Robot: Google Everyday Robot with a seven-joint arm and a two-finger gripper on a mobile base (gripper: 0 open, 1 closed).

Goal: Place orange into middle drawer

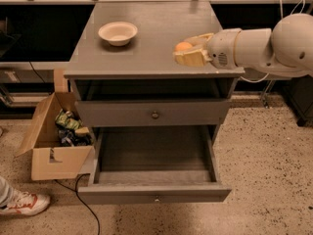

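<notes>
At the right front of the worktop [146, 53], the end effector [184, 52] hangs just above the grey surface, its cream fingers [191, 59] closed on the orange [183, 46], which shows as a small round shape between them. The arm reaches in from the right. The middle drawer [154, 153] stands pulled out well below and forward of the fruit, with its flat bottom bare. Between the two lies the worktop's front edge and a shut drawer front [122, 114] with a round knob. The main risk, as I judge it, is the path. The fruit has to come out past that edge before it goes down, and a descent begun too soon would knock the wrist or the fingers against the worktop. Only part of the orange sits inside the grip, so a jolt could squeeze it loose. It would then roll along the top toward the cream bowl [117, 32], or off the edge to the floor by the cardboard box [51, 155]. Letting go from too high is the other hazard, since a round fruit could bounce over the drawer's low walls.
</notes>
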